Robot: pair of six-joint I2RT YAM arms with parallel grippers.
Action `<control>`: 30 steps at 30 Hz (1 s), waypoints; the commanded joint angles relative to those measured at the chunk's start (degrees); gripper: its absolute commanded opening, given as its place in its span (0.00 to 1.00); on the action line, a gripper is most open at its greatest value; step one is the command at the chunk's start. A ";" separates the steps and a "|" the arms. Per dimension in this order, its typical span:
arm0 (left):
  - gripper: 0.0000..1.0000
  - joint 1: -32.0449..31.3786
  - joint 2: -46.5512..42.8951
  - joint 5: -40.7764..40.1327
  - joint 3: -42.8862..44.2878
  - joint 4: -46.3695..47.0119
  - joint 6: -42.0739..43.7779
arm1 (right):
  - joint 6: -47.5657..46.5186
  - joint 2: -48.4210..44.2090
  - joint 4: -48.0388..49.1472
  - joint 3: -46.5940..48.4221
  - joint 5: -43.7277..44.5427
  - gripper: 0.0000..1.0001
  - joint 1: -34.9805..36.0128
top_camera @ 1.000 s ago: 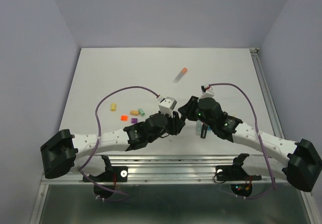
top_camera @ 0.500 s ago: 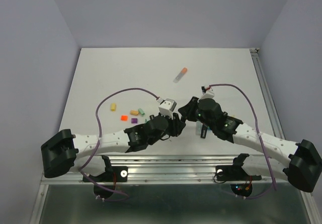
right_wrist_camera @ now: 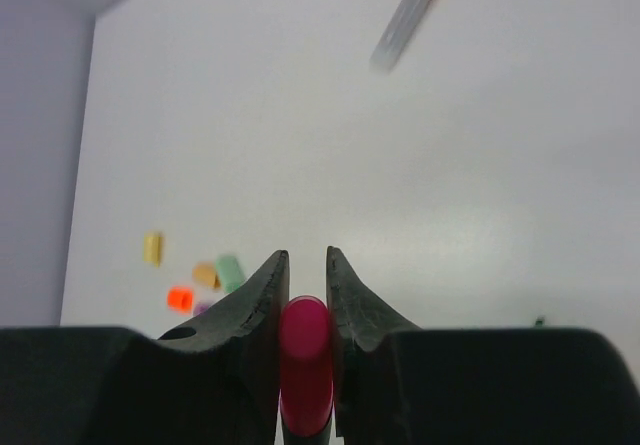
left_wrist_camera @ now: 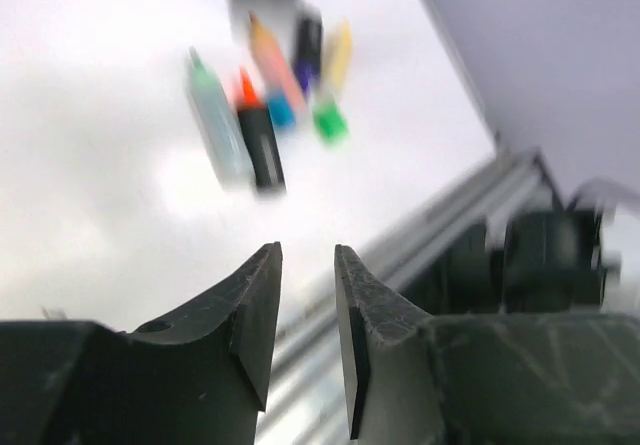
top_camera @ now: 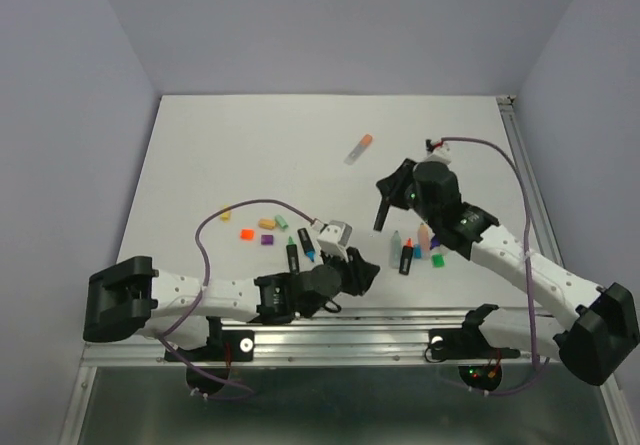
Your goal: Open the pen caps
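The pink rounded plastic piece (right_wrist_camera: 305, 355) in the right gripper (right_wrist_camera: 305, 257) runs off the bottom edge; cap or barrel, unclear. The pale orange-tipped pen (right_wrist_camera: 408, 15) is blurred, as are the bunched pens (left_wrist_camera: 262, 145) in the left wrist view.

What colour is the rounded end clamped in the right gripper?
The pen end is magenta-pink, clearest in the right wrist view.

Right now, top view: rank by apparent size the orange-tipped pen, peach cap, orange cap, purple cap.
1. orange-tipped pen
2. peach cap
3. orange cap and purple cap: these look alike, so no ranking between them.
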 commanded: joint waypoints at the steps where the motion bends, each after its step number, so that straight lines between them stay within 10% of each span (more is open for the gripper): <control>1: 0.00 -10.91 1.73 6.27 -3.61 -13.09 -7.34 | -5.75 3.55 14.72 10.33 6.09 0.01 -14.76; 15: 0.00 -8.13 -5.81 3.17 0.61 -19.79 -5.35 | -5.50 2.27 17.28 5.88 -11.65 0.01 -19.70; 22: 0.99 1.20 -10.48 8.19 2.10 -14.35 5.01 | 3.62 -7.48 22.36 -7.47 -26.75 0.01 -19.62; 30: 0.99 9.62 -10.93 20.30 3.86 -1.87 11.81 | 14.10 -9.78 37.40 -16.63 -43.56 0.01 -19.53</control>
